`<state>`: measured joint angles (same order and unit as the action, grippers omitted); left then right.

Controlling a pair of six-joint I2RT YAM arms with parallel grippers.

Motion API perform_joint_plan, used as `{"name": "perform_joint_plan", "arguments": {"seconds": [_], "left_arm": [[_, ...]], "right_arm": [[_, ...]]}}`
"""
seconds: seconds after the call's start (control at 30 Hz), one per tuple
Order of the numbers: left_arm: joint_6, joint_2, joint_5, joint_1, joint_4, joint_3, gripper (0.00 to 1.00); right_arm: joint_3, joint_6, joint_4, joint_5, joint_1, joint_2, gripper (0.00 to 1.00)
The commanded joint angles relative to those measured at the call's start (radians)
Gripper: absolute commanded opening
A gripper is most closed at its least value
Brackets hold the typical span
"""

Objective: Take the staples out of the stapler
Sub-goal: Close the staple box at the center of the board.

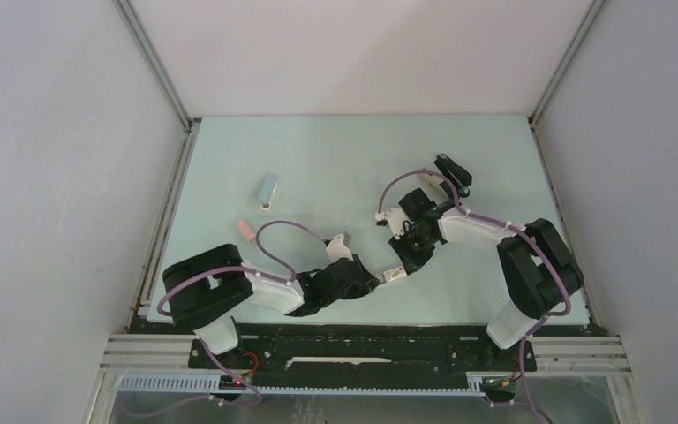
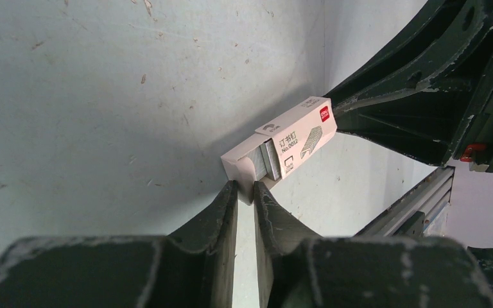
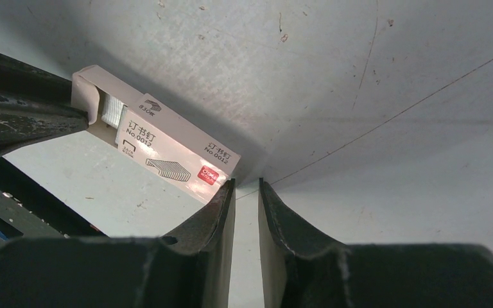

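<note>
A small white-and-grey staple box [image 1: 395,275] lies on the table between my two grippers. Its inner tray is slid partly out, and silver-grey staples [image 2: 271,157] show in the open part, also in the right wrist view [image 3: 110,110]. My left gripper [image 2: 244,186] is shut on the tray's end corner. My right gripper [image 3: 247,184] is almost closed with nothing between its fingers, and its tips sit at the box's red-labelled end [image 3: 210,174]. The black stapler [image 1: 453,174] lies apart at the back right, behind the right arm.
A pale blue oblong object [image 1: 268,189] and a pink block [image 1: 246,231] lie left of centre. White walls enclose the table. A metal rail [image 2: 417,199] runs along the near edge.
</note>
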<state>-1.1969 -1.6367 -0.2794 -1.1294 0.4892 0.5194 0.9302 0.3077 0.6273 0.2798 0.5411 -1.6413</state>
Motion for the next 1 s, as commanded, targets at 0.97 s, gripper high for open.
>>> {"name": "perform_joint_plan", "arguments": {"seconds": [0.97], "left_arm": [[-0.006, -0.004, 0.010, 0.002, 0.047, 0.015, 0.20]], "right_arm": [[0.033, -0.007, 0.008, 0.006, 0.050, -0.025, 0.27]]}}
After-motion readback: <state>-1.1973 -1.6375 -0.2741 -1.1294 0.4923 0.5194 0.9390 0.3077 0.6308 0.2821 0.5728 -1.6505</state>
